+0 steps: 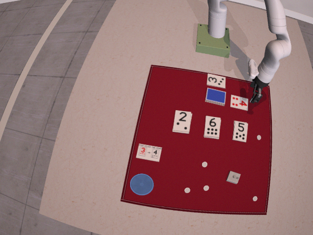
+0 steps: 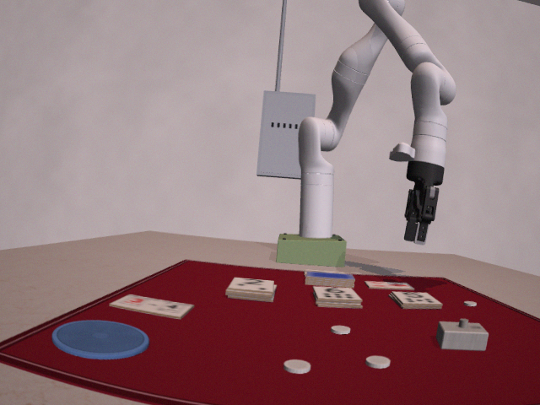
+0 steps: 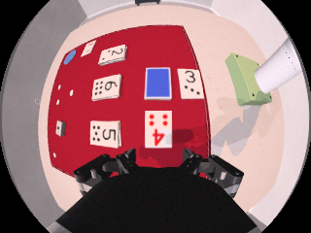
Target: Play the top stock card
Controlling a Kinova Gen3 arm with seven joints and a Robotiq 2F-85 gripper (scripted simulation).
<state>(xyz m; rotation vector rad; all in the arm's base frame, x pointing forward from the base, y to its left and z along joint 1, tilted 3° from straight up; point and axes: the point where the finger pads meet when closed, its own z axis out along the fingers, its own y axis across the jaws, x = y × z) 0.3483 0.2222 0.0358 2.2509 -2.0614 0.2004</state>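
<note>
A face-up red 4 card (image 1: pixel 239 102) lies flat on the red mat, right of the blue-backed stock (image 1: pixel 215 96); it also shows in the wrist view (image 3: pixel 158 128) and the side view (image 2: pixel 389 285). My gripper (image 2: pixel 415 237) (image 1: pixel 255 99) is open and empty, hanging well above the mat over the red 4's right edge. Three piles stand in a row: black 2 (image 1: pixel 182 121), black 6 (image 1: pixel 212 127) and black 5 (image 1: pixel 240 131). A black 3 card (image 1: pixel 216 81) lies behind the stock.
A rule card showing red 3 and black 4 (image 1: pixel 148 152) lies at the left. A blue disc (image 1: pixel 142 184), several white round chips (image 1: pixel 204 164) and a small grey block with a peg (image 1: pixel 233 176) sit on the mat's front part. The arm's green base (image 1: pixel 212 40) stands behind the mat.
</note>
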